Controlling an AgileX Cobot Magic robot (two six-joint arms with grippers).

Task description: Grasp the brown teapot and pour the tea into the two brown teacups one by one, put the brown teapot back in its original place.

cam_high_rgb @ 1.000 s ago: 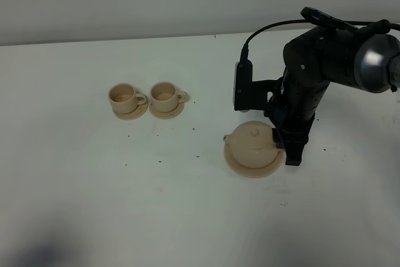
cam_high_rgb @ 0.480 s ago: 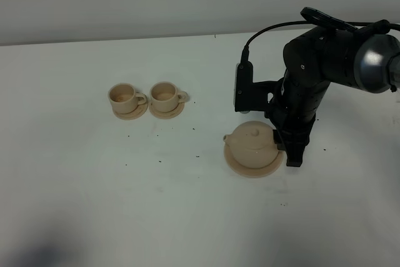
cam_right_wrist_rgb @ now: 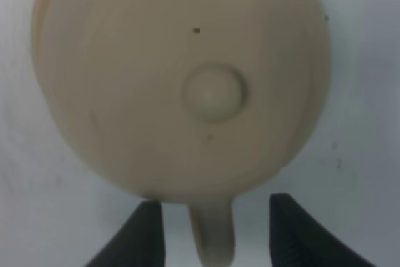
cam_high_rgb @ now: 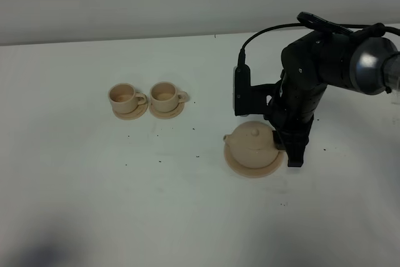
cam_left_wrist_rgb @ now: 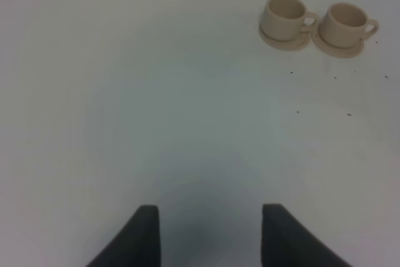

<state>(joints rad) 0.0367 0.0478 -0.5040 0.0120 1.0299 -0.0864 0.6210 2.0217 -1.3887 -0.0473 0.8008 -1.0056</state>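
Barely any shift: right pincer still released astride the teapot handle, spout aimed toward the cups.

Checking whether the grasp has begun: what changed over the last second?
The right arm leaned very slightly leftward in the high view; nothing was gripped or released. The right gripper stays open astride the handle of the squat tan ceramic teapot, still on its round tan plate. Both small tan teacups are unmoved.
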